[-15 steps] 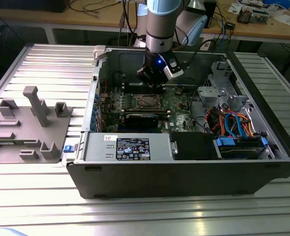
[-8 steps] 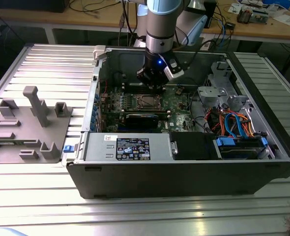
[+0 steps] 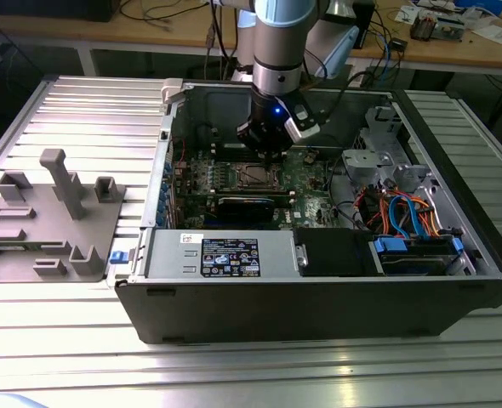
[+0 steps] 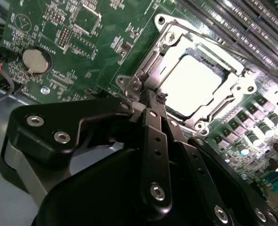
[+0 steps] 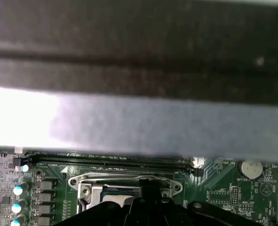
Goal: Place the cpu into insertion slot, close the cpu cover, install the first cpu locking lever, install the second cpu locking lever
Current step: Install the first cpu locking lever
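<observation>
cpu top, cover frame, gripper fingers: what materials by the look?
The cpu: top looks like dull silver-grey metal, matte, washed pale under the light. The cpu cover: thin stamped sheet metal, brighter and reflective, with glints on its edges and screw tabs. The gripper fingers: black, semi-matte, with bright screw heads; coated metal or plastic, unclear which.

Pretty evenly lit from overhead in the exterior view with soft glare streaks on the ribbed worktop (image 3: 234, 374), blown-out white glare on the cpu (image 4: 192, 81) in the second wrist view, and a blurry out-of-focus band across the first wrist view.
</observation>
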Robot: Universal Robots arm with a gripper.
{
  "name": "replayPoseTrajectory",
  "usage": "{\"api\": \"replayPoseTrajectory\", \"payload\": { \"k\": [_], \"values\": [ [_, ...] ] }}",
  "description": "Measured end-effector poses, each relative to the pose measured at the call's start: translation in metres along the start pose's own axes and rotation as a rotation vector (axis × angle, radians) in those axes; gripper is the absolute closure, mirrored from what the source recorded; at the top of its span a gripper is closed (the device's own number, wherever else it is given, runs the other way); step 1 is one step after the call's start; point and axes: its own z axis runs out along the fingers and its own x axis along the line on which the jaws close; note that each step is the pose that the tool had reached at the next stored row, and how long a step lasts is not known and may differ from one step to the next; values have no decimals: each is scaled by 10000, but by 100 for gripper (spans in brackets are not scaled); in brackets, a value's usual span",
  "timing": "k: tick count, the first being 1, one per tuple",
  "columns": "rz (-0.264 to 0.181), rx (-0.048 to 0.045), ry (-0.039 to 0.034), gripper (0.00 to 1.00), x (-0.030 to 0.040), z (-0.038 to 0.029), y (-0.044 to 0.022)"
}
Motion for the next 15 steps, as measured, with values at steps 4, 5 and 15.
{"api": "replayPoseTrajectory", "payload": {
  "k": [4,5,15],
  "values": [
    [-15,463,27,89,1,-166,-97],
    [-20,639,37,89,7,-168,-205],
    [-29,883,36,89,9,-269,-264]
  ]
}}
